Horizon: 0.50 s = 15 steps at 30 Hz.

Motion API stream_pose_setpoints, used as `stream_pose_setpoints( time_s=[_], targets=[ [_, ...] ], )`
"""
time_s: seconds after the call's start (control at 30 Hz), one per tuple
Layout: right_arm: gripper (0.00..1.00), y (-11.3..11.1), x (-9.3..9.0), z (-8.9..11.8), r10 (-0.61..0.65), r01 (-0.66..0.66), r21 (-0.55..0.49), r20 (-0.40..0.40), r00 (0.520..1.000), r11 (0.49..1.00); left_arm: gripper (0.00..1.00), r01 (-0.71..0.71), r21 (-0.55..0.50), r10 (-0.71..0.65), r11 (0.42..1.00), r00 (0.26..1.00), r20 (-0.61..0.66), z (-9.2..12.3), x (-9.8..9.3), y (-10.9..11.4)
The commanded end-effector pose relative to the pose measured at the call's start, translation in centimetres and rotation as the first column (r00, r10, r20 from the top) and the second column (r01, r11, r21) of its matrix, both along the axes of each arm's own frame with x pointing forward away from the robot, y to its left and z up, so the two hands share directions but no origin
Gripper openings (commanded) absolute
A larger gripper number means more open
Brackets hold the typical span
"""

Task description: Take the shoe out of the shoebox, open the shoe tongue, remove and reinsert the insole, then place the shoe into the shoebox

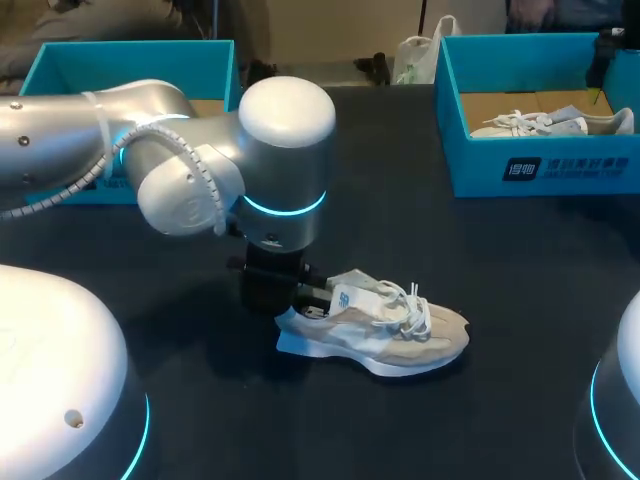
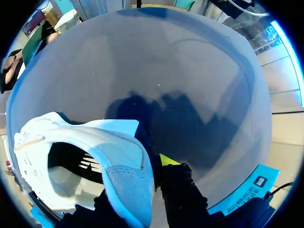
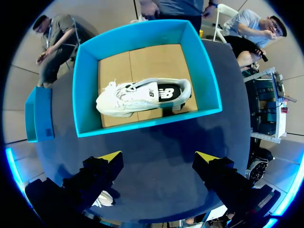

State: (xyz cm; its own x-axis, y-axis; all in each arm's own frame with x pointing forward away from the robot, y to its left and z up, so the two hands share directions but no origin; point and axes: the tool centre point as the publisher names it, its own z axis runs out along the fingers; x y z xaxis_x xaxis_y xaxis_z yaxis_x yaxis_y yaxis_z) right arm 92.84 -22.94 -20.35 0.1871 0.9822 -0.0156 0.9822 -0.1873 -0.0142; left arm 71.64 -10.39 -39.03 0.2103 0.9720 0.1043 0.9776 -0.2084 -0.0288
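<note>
The shoe [image 1: 385, 325] is out of its box and lies on its sole on the dark table [image 1: 480, 260], just below the middle of the head view, toe towards the right. Its laces are slack and its tongue [image 1: 352, 296] is raised. The left gripper [image 1: 298, 292] is set down at the heel. The heel is clamped, though part of the gripper is hidden behind the heel collar.

The step in hand is judged to be work on the opened shoe, either the tongue or the insole, with the heel steadied by the left arm. For the next move the left gripper is to open and let go of the heel.

The shoe's inside is shown best in the left wrist view, where a pale lining is seen below the collar. Whether that is the insole cannot be settled.

A teal shoebox [image 1: 60, 60] stands at the upper left of the head view and another shoebox [image 1: 540, 165] at the upper right.

The right gripper [image 3: 159, 159] is shown in the right wrist view and partly at the upper right edge of the head view. It is spread wide and holds nothing, hanging above that upper-right box, in which a second shoe [image 3: 142, 97] is lying.
</note>
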Motion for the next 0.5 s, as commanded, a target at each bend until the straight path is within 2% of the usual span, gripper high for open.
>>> stream_pose_setpoints(
  time_s=[0.03,0.17,0.23,0.4,0.43,0.47,0.5],
  targets=[
    [1.00,0.04,-0.12,0.00,-0.001,0.001,-0.001,0.003,1.000,1.000,0.11,-0.004,0.009,0.004,1.000,1.000,-0.005,-0.51,0.19,-0.53],
    [1.00,0.04,-0.12,0.00,-0.001,0.001,-0.001,0.003,1.000,1.000,0.30,-0.004,0.009,0.004,1.000,1.000,-0.009,-0.60,0.17,-0.52],
    [1.00,0.04,-0.12,0.00,-0.001,0.001,-0.001,0.003,1.000,1.000,0.33,-0.002,0.007,0.003,1.000,1.000,-0.013,-0.64,0.17,-0.55],
    [1.00,0.04,-0.12,0.00,-0.001,0.001,-0.001,0.003,1.000,1.000,0.47,0.003,0.001,-0.003,1.000,1.000,-0.024,-0.67,0.13,-0.64],
    [1.00,0.04,-0.12,0.00,-0.001,0.001,-0.001,0.003,1.000,1.000,0.70,0.004,-0.006,-0.004,1.000,1.000,-0.028,-0.43,0.09,-0.69],
    [1.00,0.04,-0.12,0.00,-0.001,0.001,-0.001,0.003,1.000,1.000,0.88,0.005,-0.011,-0.005,1.000,0.999,-0.032,-0.20,0.05,-0.70],
    [1.00,0.04,-0.12,0.00,-0.001,0.001,-0.001,0.003,1.000,1.000,0.95,0.004,-0.014,-0.005,1.000,0.999,-0.034,0.02,0.02,-0.73]
  ],
)
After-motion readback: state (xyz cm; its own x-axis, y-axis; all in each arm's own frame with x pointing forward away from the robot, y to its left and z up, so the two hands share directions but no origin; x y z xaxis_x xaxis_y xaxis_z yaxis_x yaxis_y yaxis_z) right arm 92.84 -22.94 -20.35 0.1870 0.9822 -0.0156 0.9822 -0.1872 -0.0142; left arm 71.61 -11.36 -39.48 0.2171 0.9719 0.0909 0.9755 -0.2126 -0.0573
